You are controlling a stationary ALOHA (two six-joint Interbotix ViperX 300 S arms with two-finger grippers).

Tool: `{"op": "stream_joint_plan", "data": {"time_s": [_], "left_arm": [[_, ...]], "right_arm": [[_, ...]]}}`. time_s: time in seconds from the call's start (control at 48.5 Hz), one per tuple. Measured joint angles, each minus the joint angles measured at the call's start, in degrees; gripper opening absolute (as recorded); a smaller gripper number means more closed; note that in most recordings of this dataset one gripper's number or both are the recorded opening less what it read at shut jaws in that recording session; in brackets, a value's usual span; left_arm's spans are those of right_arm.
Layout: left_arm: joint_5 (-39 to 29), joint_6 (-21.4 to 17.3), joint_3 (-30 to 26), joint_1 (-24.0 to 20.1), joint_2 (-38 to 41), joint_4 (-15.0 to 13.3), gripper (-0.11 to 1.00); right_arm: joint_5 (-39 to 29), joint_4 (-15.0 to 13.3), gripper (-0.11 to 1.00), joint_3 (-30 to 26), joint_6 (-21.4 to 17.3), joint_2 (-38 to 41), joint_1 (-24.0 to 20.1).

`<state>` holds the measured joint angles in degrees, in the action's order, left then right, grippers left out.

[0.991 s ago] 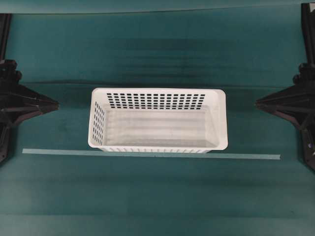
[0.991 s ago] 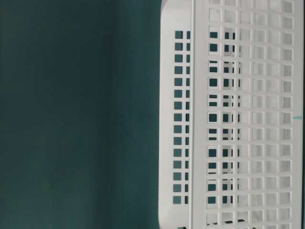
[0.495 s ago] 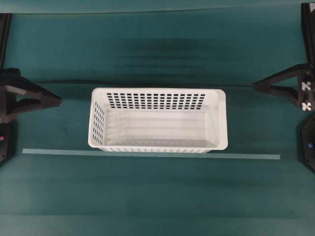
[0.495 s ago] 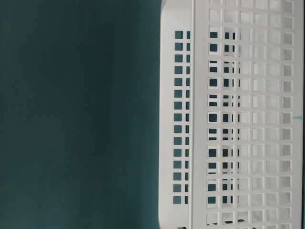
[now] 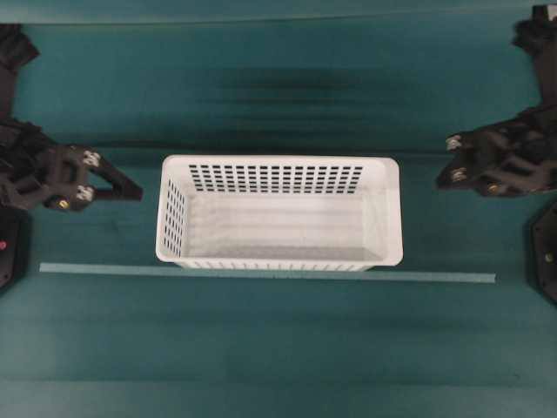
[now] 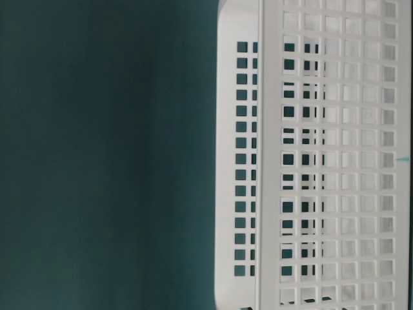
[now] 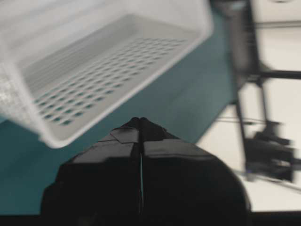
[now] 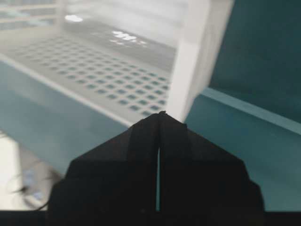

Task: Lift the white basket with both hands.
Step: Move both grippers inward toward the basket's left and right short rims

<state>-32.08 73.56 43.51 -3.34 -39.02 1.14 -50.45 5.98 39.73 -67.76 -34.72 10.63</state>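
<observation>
The white basket (image 5: pixel 278 212) sits upright on the green surface (image 5: pixel 278 348) between the left end effector (image 5: pixel 130 191) and right end effector (image 5: pixel 446 165), each fully closed, empty and apart from its end wall, likely so both rims can be gripped evenly.

A dark teal tabletop (image 5: pixel 278 348) fills the overhead view, evenly lit, with a soft dark shadow band across its far half. A thin pale teal strip (image 5: pixel 435 277) runs left to right across the table. Beyond the table edge, the left wrist view shows a blurred bright white floor (image 7: pixel 277 89) crossed by dark frame bars (image 7: pixel 244 70).
</observation>
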Motion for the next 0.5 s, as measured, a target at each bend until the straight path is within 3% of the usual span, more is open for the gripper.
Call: {"op": "stream_joint_plan", "data": {"time_s": [0.206,0.495], "left_arm": [[-6.4,2.9,-2.0,0.0,5.7,0.0,-0.05],[-7.9,3.7,-3.2,0.0,8.0,0.0,-0.05]], "right_arm": [[-3.3,-0.7,0.02,-4.3,0.3,8.5,-0.8],[-9.2,-0.7,0.02,-6.0,3.4,14.5,-1.1]]}}
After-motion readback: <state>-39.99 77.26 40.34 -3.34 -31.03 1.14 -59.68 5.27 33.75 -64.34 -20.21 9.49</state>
